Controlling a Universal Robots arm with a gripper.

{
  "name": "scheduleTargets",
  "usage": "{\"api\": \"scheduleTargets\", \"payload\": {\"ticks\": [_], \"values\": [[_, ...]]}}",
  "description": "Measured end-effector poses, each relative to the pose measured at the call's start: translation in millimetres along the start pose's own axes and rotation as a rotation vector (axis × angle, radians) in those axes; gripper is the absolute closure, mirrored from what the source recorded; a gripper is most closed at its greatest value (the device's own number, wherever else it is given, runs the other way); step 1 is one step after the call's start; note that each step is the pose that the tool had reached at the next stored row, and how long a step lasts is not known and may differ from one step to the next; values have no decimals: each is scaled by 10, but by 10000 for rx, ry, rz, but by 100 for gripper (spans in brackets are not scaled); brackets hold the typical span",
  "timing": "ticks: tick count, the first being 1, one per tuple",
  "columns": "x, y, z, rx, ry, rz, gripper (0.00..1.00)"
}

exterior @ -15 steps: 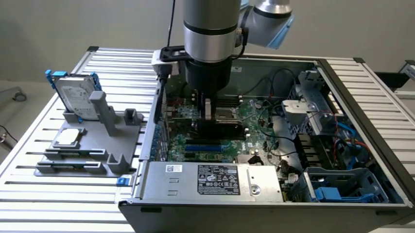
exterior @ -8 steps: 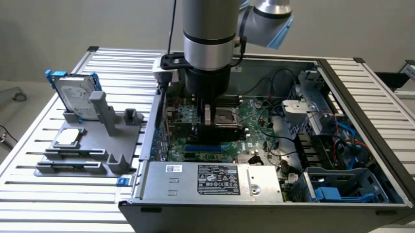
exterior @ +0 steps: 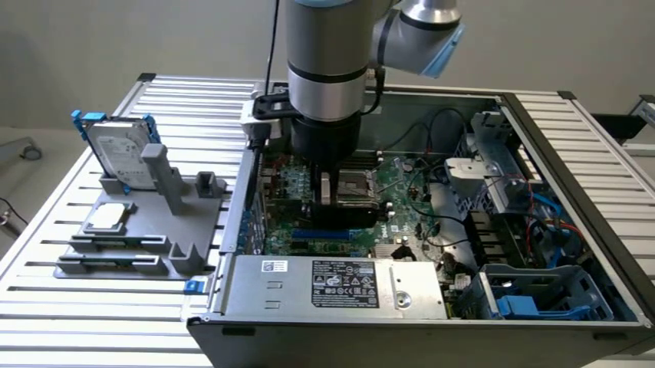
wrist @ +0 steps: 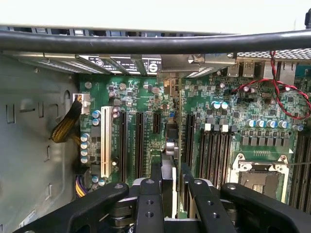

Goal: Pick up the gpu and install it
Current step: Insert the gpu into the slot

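Note:
My gripper [exterior: 343, 192] reaches down inside the open computer case [exterior: 573, 176], low over the green motherboard [exterior: 409, 180]. In the wrist view the gripper [wrist: 170, 170] is shut on the gpu [wrist: 168, 189], a thin card seen edge on between the two black fingers [wrist: 156, 174]. The card stands upright, in line with the long black expansion slots [wrist: 140, 145], over the board between two of them. Whether its lower edge touches a slot is hidden. In the exterior view the gpu's black cover [exterior: 343, 217] shows just below the wrist.
A silver hard drive with blue rails [exterior: 118, 149] and a small square silver chip [exterior: 110, 217] rest on the grey fixture [exterior: 133, 245] left of the case. The power supply [exterior: 338, 284], CPU socket [wrist: 260, 179], red wires [wrist: 282, 87] and a black cable [wrist: 146, 42] crowd the case.

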State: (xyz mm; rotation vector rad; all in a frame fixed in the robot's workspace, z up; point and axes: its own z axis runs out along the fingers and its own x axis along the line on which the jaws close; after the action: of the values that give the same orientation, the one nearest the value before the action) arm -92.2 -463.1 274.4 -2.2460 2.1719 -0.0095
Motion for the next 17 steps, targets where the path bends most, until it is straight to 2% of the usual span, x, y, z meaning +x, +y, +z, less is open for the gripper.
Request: {"api": "scheduleTargets", "payload": {"ticks": [8,14,17], "values": [[0,1,28,-57,-10,2,74],[2,2,56,-158,-15,3,74],[2,2,70,-165,-34,3,74]]}}
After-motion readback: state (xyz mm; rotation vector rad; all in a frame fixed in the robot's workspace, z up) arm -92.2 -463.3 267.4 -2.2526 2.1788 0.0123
